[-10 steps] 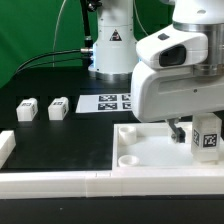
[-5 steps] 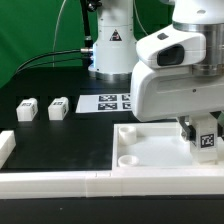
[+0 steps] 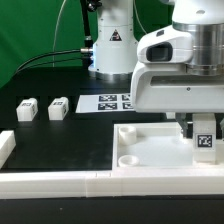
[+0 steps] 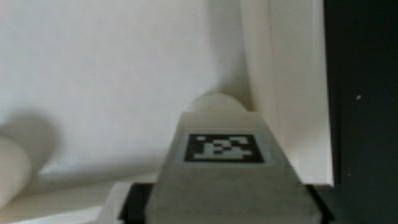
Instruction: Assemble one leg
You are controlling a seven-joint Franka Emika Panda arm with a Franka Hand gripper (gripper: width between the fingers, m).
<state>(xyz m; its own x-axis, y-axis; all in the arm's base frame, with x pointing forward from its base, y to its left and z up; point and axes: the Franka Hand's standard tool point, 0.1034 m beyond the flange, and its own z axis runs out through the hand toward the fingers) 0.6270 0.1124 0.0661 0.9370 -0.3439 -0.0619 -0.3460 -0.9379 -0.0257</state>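
My gripper [image 3: 198, 128] is shut on a leg [image 3: 205, 139], a small white block with a black-and-white tag. It holds the leg upright over the near right corner of the large white tray-like part [image 3: 150, 150]. In the wrist view the leg [image 4: 224, 150] stands between the dark fingers [image 4: 143, 200] and points at the tray's rim [image 4: 285, 90]. I cannot tell whether the leg's lower end touches the tray. Two more legs [image 3: 26, 110] [image 3: 59, 108] lie on the black table at the exterior view's left.
The marker board [image 3: 105, 102] lies behind the tray near the arm's base [image 3: 110, 50]. A white rail [image 3: 60, 182] runs along the front edge, with a white piece [image 3: 5, 147] at the far left. The tray has a round socket [image 3: 130, 159] at its near left corner.
The gripper has turned with the leg, which is still over the tray's corner.
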